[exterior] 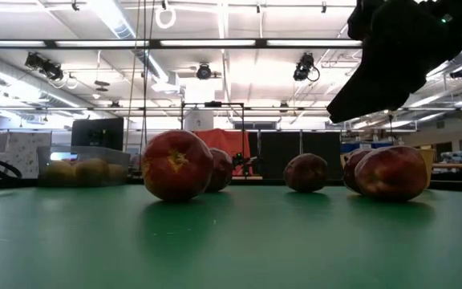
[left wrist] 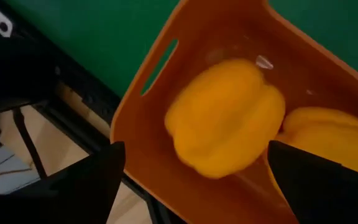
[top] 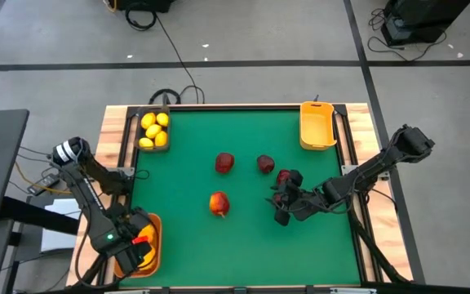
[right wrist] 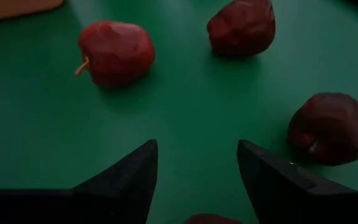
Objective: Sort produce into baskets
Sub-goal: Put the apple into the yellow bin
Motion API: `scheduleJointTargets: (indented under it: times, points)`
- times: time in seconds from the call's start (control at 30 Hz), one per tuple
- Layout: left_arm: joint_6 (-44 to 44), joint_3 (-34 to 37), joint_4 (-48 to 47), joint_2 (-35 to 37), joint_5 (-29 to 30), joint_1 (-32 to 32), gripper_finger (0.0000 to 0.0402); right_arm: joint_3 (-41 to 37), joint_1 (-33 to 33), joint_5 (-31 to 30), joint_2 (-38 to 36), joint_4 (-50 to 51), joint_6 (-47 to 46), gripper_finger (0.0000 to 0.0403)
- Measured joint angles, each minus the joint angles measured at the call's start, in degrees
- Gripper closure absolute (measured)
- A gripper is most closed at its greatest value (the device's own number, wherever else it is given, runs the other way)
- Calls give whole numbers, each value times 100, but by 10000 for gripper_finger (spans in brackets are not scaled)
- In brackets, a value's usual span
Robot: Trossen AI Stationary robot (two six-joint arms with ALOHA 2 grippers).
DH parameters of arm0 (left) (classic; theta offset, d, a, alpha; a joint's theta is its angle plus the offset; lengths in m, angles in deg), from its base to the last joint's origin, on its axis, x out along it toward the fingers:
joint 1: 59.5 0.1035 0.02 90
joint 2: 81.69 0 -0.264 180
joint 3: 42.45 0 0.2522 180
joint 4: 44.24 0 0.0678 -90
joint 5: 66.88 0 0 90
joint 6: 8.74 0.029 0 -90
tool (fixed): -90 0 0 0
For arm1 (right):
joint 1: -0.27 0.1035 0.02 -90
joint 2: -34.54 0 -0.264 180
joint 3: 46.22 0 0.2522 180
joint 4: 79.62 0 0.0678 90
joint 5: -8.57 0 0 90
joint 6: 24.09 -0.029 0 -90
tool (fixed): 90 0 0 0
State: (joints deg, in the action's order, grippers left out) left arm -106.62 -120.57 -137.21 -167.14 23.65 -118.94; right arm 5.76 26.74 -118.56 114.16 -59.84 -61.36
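Beyond your green table mat (top: 243, 245) lies a grey concrete floor (top: 243, 33) crossed by dark tape lines, with a black cable (top: 172, 57) trailing toward the table's wooden edge (top: 113, 131). At table height you face an open workshop — long ceiling strip lights (exterior: 215, 42), hanging lamps, dark screens (exterior: 97, 133) and partitions behind.
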Motion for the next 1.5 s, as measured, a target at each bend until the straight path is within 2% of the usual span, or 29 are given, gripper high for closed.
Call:
scheduleJointTargets:
  times: [0.1, 0.2, 0.4, 0.57, 0.63, 0.77, 0.87, 1.0, 1.17, 1.33, 1.5]
  points:
    - [118, -7, -11, 16, 169, 0, 7, 0, -90, -165, 0, -159, 332, 172]
    - [249, -193, -88, 55, 900, 0, 7, 2, -465, -173, 0, -778, 890, 172]
    - [778, -544, -278, 63, 2707, 83, 7, 48, -1773, 926, 276, -1815, 1622, 166]
    - [1026, -467, -337, 79, 3934, 440, 7, 569, -2746, 2539, 1003, -1837, 2487, 139]
    - [1191, -384, -339, 92, 4211, 698, 7, 854, -2939, 2938, 1338, -1798, 2990, 120]
    - [1819, -202, -158, 122, 4253, 1343, 7, 1608, -3114, 3089, 1886, -1457, 3871, 76]
    - [2679, -59, 211, 138, 4187, 1798, 7, 2313, -3166, 3078, 2257, -602, 4596, 44]
    - [4077, 199, 984, 173, 3546, 2429, 7, 3359, -3231, 3057, 2742, 671, 5464, 10]
    - [4881, 474, 1469, 186, 3188, 3066, 7, 4465, -3309, 2984, 3311, 1562, 6383, 10]
    - [5294, 724, 1818, 186, 3176, 3494, 7, 5259, -3454, 3791, 3839, 2480, 7012, 9]
    - [5735, 1125, 2618, 186, 3169, 3816, 7, 5638, -3658, 3989, 4325, 2979, 7360, 5]
